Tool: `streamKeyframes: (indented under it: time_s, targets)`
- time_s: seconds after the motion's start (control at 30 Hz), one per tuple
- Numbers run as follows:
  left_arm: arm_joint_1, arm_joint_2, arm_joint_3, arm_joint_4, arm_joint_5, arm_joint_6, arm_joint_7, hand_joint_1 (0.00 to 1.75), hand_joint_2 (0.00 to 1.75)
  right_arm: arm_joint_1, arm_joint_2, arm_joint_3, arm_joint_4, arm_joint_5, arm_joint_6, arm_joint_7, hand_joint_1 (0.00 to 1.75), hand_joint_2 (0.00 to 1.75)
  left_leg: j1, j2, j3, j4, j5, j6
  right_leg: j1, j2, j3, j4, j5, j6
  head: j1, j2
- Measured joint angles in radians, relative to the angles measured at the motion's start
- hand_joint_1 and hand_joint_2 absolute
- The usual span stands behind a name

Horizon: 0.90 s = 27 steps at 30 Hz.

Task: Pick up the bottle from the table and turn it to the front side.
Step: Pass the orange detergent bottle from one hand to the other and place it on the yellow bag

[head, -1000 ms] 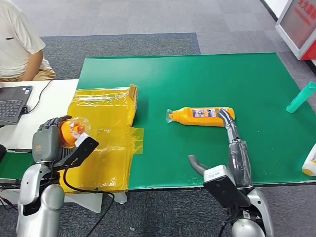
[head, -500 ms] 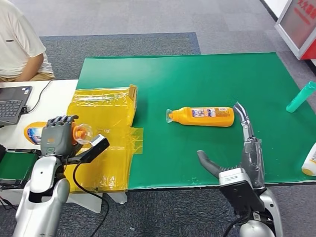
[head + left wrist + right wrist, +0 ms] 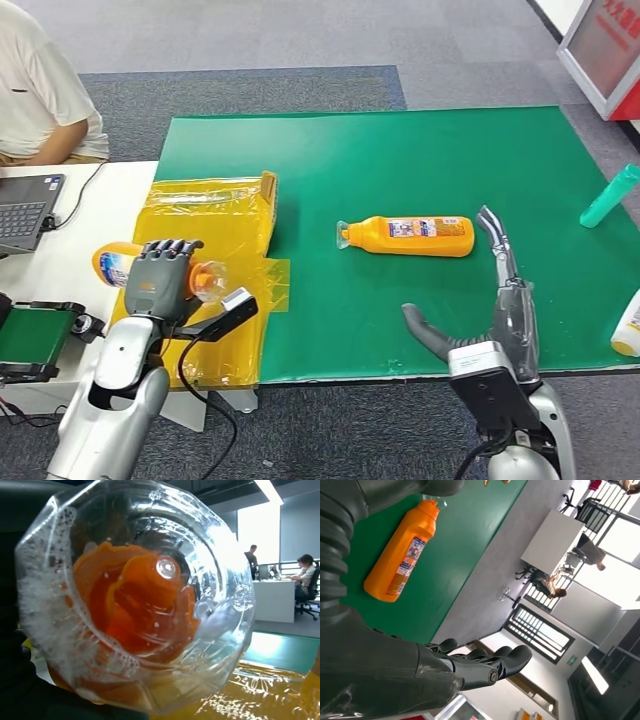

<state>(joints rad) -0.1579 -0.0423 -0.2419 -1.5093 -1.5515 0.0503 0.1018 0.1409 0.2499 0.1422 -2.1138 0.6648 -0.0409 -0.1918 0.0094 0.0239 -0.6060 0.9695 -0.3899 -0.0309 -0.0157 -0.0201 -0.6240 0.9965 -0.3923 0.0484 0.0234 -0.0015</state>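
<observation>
My left hand (image 3: 161, 277) grips an orange bottle (image 3: 113, 264) above the yellow wrap at the table's left. The bottle lies sideways, its clear cap (image 3: 210, 280) pointing right. In the left wrist view that clear cap (image 3: 143, 605) sits close to the lens, with foam and the bottle's orange spout behind it. A second orange bottle (image 3: 411, 236) lies on its side on the green mat (image 3: 377, 150), cap to the left. My right hand (image 3: 494, 300) stands open just right of that bottle's base, not touching it. The right wrist view shows the lying bottle (image 3: 401, 555) beyond the spread fingers (image 3: 490, 662).
Yellow plastic wrap (image 3: 219, 215) covers the mat's left edge. A laptop (image 3: 26, 205) and a seated person (image 3: 38, 90) are at the far left. A teal bottle (image 3: 611, 195) and a white bottle (image 3: 628, 325) lie at the right edge. A black device (image 3: 30, 340) sits front left.
My left hand has carried its bottle to the right, turning it to lie sideways. My right hand drew back from the lying bottle's base and shifted right.
</observation>
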Motion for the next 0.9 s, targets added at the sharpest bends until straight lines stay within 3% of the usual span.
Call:
streamKeyframes:
  time_s: [0.13,0.5,0.63,0.9]
  targets:
    - [-0.004,-0.006,-0.028,0.020,0.000,0.001,-0.011,1.75,1.75,0.000,0.000,-0.001,0.000,-0.008,-0.003,-0.006,0.00,1.75,0.000,0.000,0.000,0.000,0.000,0.000,0.000,0.000,0.000,0.000,0.000,0.000,0.000,0.000]
    - [-0.010,-0.082,-0.019,0.157,0.000,0.009,-0.082,1.73,1.75,0.000,0.000,-0.001,-0.010,-0.023,-0.010,-0.019,0.00,1.75,0.000,0.000,0.000,0.000,0.000,0.000,0.000,0.000,0.000,0.000,0.000,0.000,0.000,0.000]
    - [-0.013,-0.092,-0.017,0.181,0.000,0.009,-0.083,0.00,1.75,0.001,0.000,-0.001,-0.015,-0.024,-0.009,-0.020,0.00,1.75,0.000,0.000,0.000,0.000,0.000,0.000,0.000,0.000,0.000,0.000,0.000,0.000,0.000,0.000]
    - [-0.017,-0.105,-0.003,0.207,0.000,0.008,-0.084,0.00,1.75,0.003,0.000,-0.002,-0.031,-0.028,-0.008,-0.019,0.00,1.75,0.000,0.000,0.000,0.000,0.000,0.000,0.000,0.000,0.001,0.000,0.000,0.000,0.000,0.000]
